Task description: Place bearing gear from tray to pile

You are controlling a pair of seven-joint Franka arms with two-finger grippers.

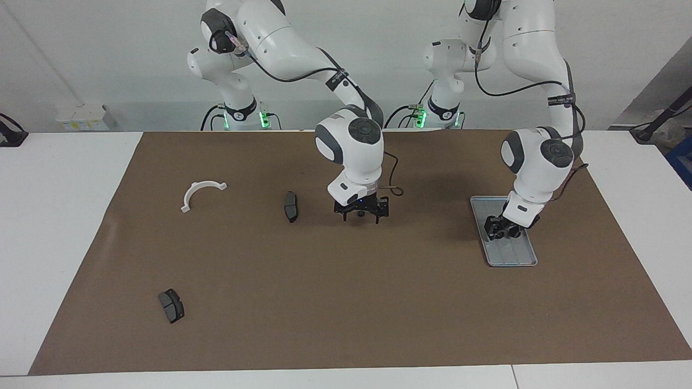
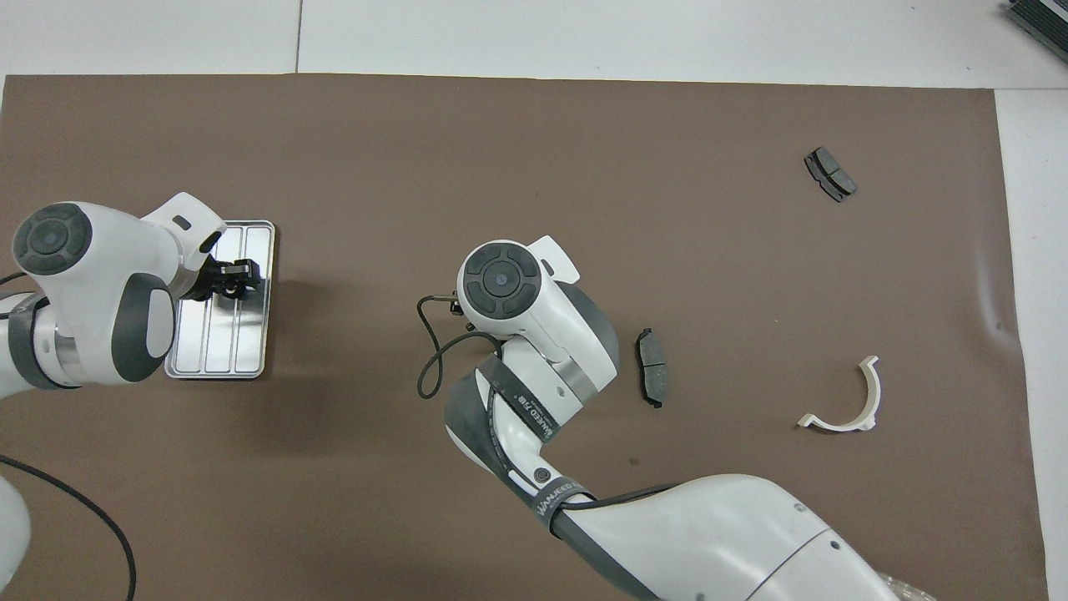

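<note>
About midway between the robots' edge and the far edge of the tabletop, toward the left arm's end, the tray [image 1: 508,259] lies flat on the brown mat [image 1: 346,302]: a silver-grey rectangle with rounded corners, a raised rim and lengthwise ridges. The left gripper [image 1: 501,229] is down at the tray's surface. Its fingers are partly open and closing, but whether they close on anything cannot be told. No bearing gear can be made out, either on the bare part of the tray or between the fingers; if one is present, the gripper hides it.

Toward the middle of the table, the right gripper [image 1: 361,214] moves just above the mat with its fingers spread apart and nothing between them.

The pile lies toward the right arm's end. One dark grey brake pad [image 1: 291,206] rests beside the right gripper, and the white half-ring bracket [image 1: 201,193] lies closer to the right arm's end at about the same depth. A second brake pad [image 1: 171,305] sits well apart, toward the corner farthest from the robots.

Judged from this layout, the task is at its pick-up step. Nothing has reached the pile; lifting, carrying and setting down remain.
</note>
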